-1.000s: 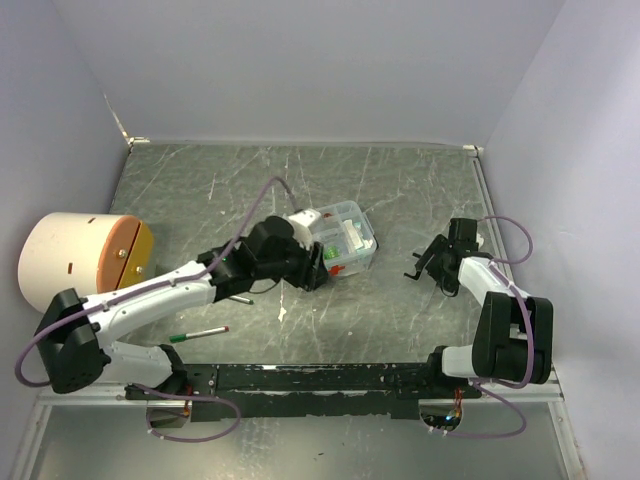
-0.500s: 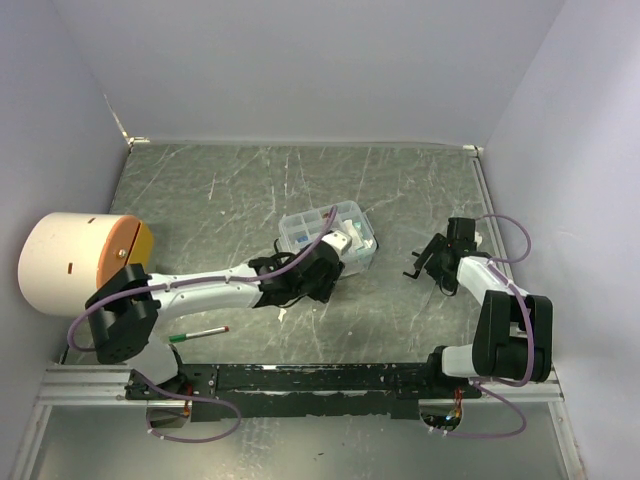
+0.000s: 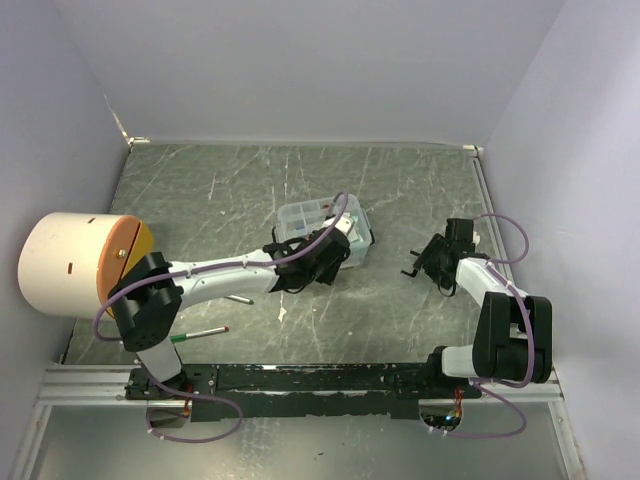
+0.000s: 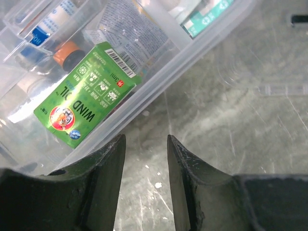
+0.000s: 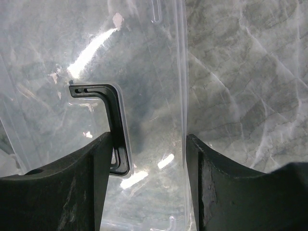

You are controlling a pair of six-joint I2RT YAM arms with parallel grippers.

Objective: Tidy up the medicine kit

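Observation:
The medicine kit (image 3: 312, 218) is a clear box standing lidless in the middle of the table. A green packet (image 4: 86, 103), a small orange-capped bottle (image 4: 67, 53) and other packets lie inside it. My left gripper (image 3: 325, 262) (image 4: 145, 139) is open just outside the box's near wall (image 4: 192, 50), with only bare table between its fingers. The clear lid (image 5: 144, 72) with its black handle (image 5: 113, 110) lies under my right gripper (image 3: 425, 262) (image 5: 149, 139). That gripper is closed on the lid. Its right finger stands at the lid's edge and its left finger overlaps the lid beside the handle.
A big white cylinder with an orange face (image 3: 75, 262) stands at the left edge. A red and green pen (image 3: 198, 334) lies near the left arm's base, and a second pen (image 3: 240, 298) lies under the arm. Walls close the table on three sides.
My left arm has swung from the box's left side to its near side, and the box has shifted a little to the left and back. The right arm has stayed in place.

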